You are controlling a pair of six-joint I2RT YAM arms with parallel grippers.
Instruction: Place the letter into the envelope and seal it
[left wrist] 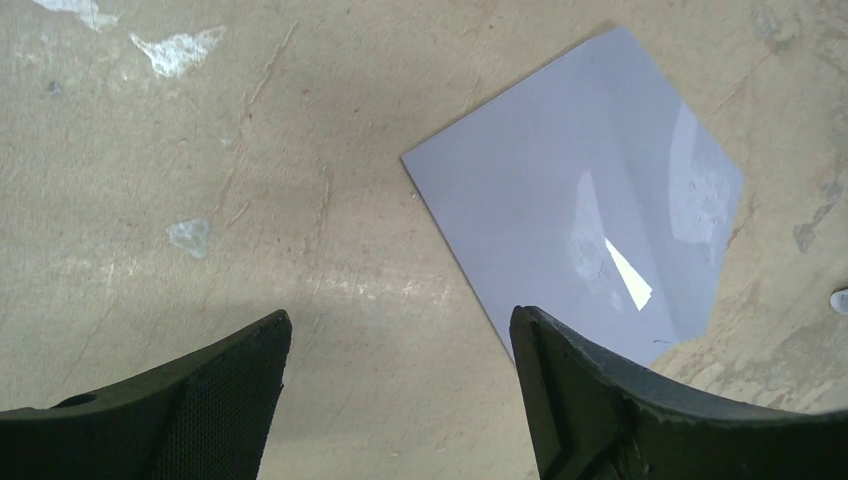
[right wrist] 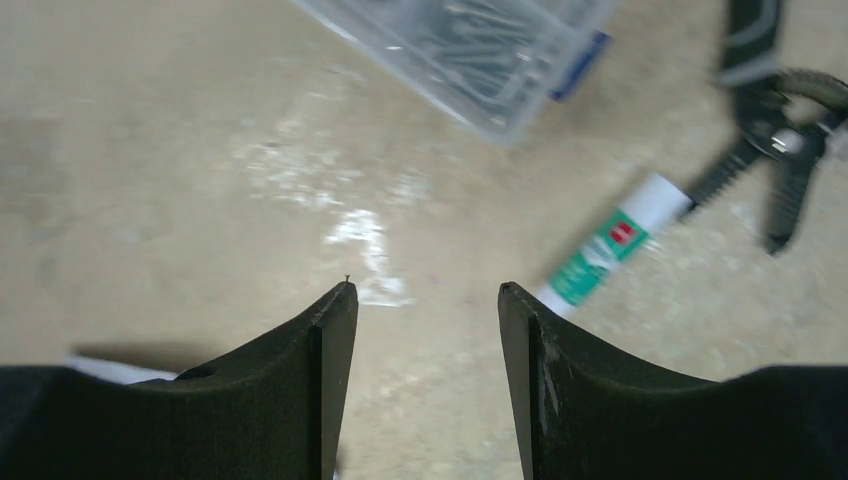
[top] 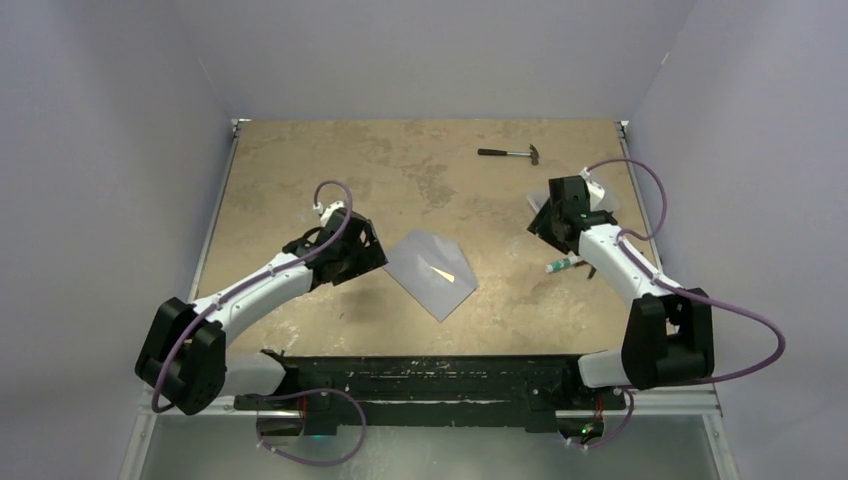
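Both pairs of jaws stand apart: left gripper [left wrist: 400, 330] just beside the one envelope [left wrist: 570, 200] mid-table, right gripper [right wrist: 425, 295] well apart from it. One letter [left wrist: 630, 278] shows only as a cream sliver on it. One hammer [top: 510, 154] lies far back.

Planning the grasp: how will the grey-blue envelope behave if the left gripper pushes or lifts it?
Likely floppy: the envelope is thin paper lying flat on the table, so lifted by one edge it should sag. It will probably slide rather than rise when pushed, as no raised edge shows. Light; the letter sliver peeking out may shift.
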